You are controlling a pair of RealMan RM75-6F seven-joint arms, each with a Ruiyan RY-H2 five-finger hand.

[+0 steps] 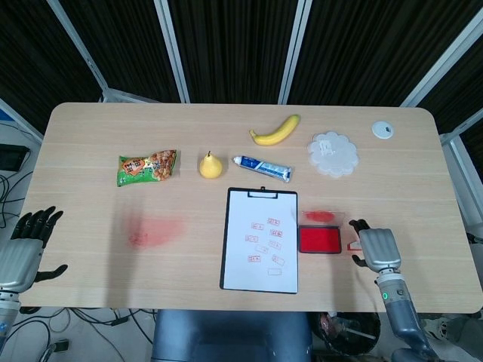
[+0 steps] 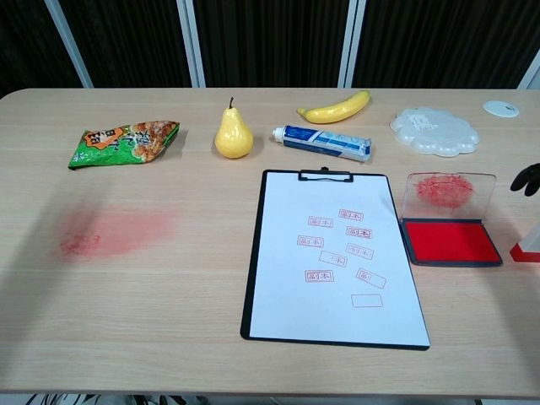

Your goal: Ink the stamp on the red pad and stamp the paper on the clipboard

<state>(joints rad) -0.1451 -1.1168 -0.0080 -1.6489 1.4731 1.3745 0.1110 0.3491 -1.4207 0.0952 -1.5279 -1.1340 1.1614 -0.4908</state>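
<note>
Right hand sits over the stamp, grip unclear; next it must carry it left to the red pad.

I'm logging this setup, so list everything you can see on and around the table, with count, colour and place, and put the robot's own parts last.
Table: one, light wood, fills the view.
Clipboard: one, black, white paper with red stamp marks, centre front.
Ink pad: one, red, lid open, right of the clipboard.
Stamp: one, red and white, right of the ink pad by the right hand.
Red smear: one, on the table, left front.
Snack bag: one, green, left.
Pear: one, yellow, upright, centre.
Toothpaste tube: one, white and blue, behind the clipboard.
Banana: one, yellow, centre back.
Scalloped dish: one, white, right back.
Round disc: one, white, far right back.
Left hand: grey and black, off the left front corner.
Right hand: grey and black, right front.
</note>
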